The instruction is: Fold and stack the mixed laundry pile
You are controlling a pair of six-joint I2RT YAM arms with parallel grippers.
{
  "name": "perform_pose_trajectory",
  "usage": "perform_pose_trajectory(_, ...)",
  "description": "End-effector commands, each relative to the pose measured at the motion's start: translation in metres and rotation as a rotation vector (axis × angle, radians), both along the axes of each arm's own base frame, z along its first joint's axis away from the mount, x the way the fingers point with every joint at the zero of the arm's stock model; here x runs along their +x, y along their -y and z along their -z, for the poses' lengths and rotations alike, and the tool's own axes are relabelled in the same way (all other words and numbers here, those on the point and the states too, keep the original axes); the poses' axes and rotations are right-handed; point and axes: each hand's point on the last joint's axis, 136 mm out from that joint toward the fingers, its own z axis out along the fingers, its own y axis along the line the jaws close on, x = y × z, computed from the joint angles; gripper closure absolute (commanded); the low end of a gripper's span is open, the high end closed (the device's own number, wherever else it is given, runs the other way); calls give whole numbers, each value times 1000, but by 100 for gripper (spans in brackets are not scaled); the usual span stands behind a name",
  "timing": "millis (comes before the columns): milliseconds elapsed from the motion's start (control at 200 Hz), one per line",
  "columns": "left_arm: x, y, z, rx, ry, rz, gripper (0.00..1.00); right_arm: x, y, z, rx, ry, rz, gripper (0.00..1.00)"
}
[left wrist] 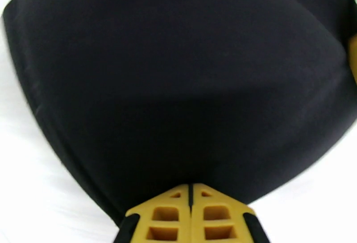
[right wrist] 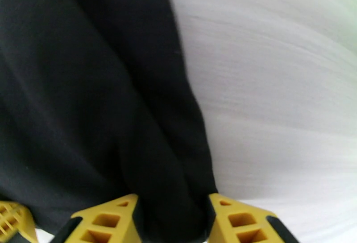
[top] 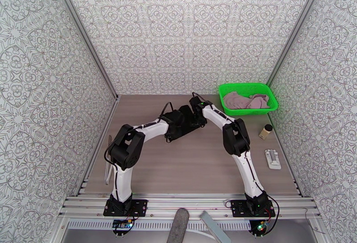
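The black garment lies at the table's middle, where both arms meet over it. My left gripper is shut, its yellow fingertips pressed together on the near edge of the black garment, which fans out from the tips. My right gripper straddles a fold of the black garment. Its fingers stand apart, with the fold filling the gap between them. The pink garment lies crumpled in the green basket at the back right.
A small brown bottle stands right of the right arm, and a white flat object lies nearer the front. A thin strip lies along the table's left edge. Patterned walls close in three sides.
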Motion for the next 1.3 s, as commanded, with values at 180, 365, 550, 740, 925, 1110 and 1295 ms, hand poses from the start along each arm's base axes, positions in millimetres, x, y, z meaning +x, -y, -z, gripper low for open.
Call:
perform_pose_trajectory(180,25,-98,20,140,-71,-120,99,0,-40,30,172,-73,112,60)
perform_pose_trajectory(365,56,-119,28,117,-76,-134,99,22,-60,35,240,-55,180,62)
perform_pose_trajectory(550,82,-136,43,116,-111,-147,99,42,-84,36,335,-39,206,62)
perform_pose_trajectory(740,103,-141,38,61,-102,-177,98,57,-101,40,405,-31,221,62)
perform_pose_trajectory(925,117,-143,36,39,-95,-197,98,64,-105,39,441,-17,233,61)
perform_pose_trajectory(1110,132,-150,18,30,-46,-220,97,66,-109,17,457,26,159,51)
perform_pose_trajectory(1295,147,-151,-29,-19,61,-220,88,78,-80,-70,437,222,76,36)
